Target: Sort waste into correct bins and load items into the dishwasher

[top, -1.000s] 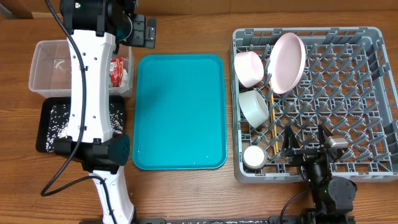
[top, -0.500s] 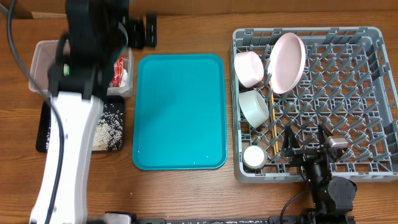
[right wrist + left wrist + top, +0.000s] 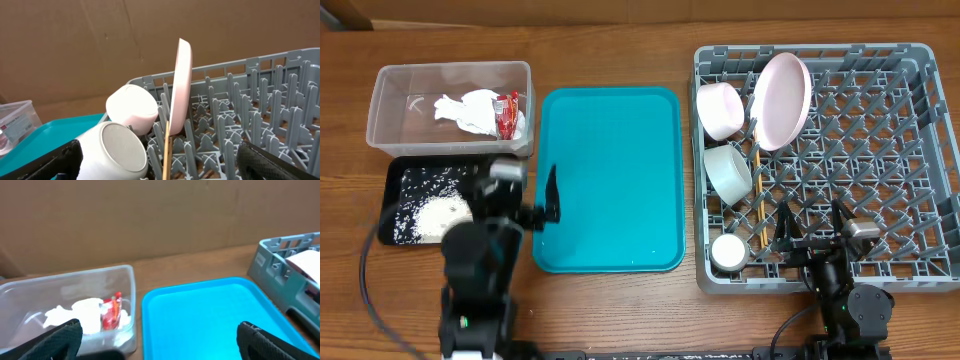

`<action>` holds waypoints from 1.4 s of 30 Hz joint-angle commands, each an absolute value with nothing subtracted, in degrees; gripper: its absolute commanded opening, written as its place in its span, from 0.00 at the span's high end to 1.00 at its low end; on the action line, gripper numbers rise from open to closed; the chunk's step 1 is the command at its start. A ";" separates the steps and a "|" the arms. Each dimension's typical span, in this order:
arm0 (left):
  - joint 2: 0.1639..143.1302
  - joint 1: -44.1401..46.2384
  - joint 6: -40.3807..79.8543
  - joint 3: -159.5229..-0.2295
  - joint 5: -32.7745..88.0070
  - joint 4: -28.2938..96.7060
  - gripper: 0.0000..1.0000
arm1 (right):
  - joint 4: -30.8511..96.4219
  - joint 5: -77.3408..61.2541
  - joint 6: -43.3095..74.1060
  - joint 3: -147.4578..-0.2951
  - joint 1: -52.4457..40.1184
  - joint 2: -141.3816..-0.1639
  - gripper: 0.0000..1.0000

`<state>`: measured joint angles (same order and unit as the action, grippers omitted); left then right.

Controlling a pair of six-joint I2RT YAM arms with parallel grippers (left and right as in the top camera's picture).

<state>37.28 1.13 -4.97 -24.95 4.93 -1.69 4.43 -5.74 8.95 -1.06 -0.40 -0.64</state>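
Observation:
The clear tub (image 3: 390,95) holds the crumpled napkin (image 3: 468,108) and red-and-white wrapper (image 3: 506,112); both also show in the left wrist view, napkin (image 3: 80,314) and wrapper (image 3: 111,311). The black tray (image 3: 395,175) holds rice scraps (image 3: 432,208). The grey rack (image 3: 920,60) holds the pink plate (image 3: 782,98), a pink bowl (image 3: 720,108), a pale bowl (image 3: 728,172), a small cup (image 3: 728,252) and chopsticks (image 3: 757,200). My left gripper (image 3: 523,198) is open and empty between black tray and teal tray. My right gripper (image 3: 812,228) is open and empty at the rack's front.
The teal serving tray (image 3: 610,180) lies bare between the bins and the rack, also in the left wrist view (image 3: 210,315). In the right wrist view the plate (image 3: 181,85) stands on edge beside both bowls (image 3: 120,150). A cardboard wall stands behind the table.
My left arm has pulled back from over the tub and black tray to the table's front, uncovering the tub but only part of the black tray. My right arm has not moved.

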 commanded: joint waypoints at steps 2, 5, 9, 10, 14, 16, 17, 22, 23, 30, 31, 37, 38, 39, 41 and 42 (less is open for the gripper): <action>24.16 -0.40 -6.26 -15.25 3.75 -2.46 0.00 | 4.16 -5.91 8.93 -0.45 -0.25 -0.19 0.00; 17.85 -0.40 -6.24 -10.94 3.09 -2.48 0.00 | 4.16 -5.89 8.93 -0.45 -0.25 -0.19 0.00; 10.04 -0.40 -6.24 -5.13 2.79 -3.51 0.00 | 4.19 -5.89 8.93 -0.45 -0.25 -0.19 0.00; 8.84 -0.40 -6.24 -4.32 2.76 -3.49 0.00 | 4.16 -5.89 8.93 -0.45 -0.25 -0.19 0.00; 5.30 -0.40 -6.55 -1.52 2.76 -3.36 0.00 | 4.16 -5.89 8.93 -0.45 -0.25 -0.19 0.00; 4.29 -0.40 -7.14 -0.51 2.76 -3.11 0.00 | 4.16 -5.89 8.93 -0.45 -0.25 -0.19 0.00; 3.53 -0.43 -7.16 -0.25 2.74 -2.00 0.00 | 4.16 -5.89 8.93 -0.45 -0.25 -0.19 0.00; 0.14 -0.40 -7.64 -0.27 2.13 4.78 0.00 | 4.16 -5.89 8.93 -0.45 -0.25 -0.19 0.00; 0.12 -0.40 -7.57 -0.27 2.24 4.27 0.00 | 4.16 -5.89 8.93 -0.45 -0.25 -0.19 0.00; 0.16 -0.40 -7.51 -0.27 2.37 4.29 0.00 | 4.16 -5.89 8.93 -0.45 -0.25 -0.19 0.00; 0.21 -0.40 -7.51 -0.27 2.37 4.29 0.00 | 4.16 -5.89 8.93 -0.45 -0.25 -0.19 0.00; 0.25 -0.40 -7.51 -0.27 2.37 4.29 0.00 | 4.19 -5.89 8.93 -0.45 -0.25 -0.19 0.00; 0.25 -0.40 -7.51 -0.27 2.37 4.29 0.00 | 4.16 -5.89 8.93 -0.45 -0.25 -0.19 0.00; 0.25 -0.40 -7.51 -0.27 2.37 4.29 0.00 | 4.16 -5.89 8.93 -0.45 -0.25 -0.19 0.00; 0.25 -0.40 -7.51 -0.27 2.37 4.29 0.00 | 4.16 -5.89 8.93 -0.45 -0.25 -0.19 0.00; 0.25 -0.40 -7.51 -0.27 2.37 4.29 0.00 | 4.16 -5.89 8.93 -0.45 -0.25 -0.19 0.00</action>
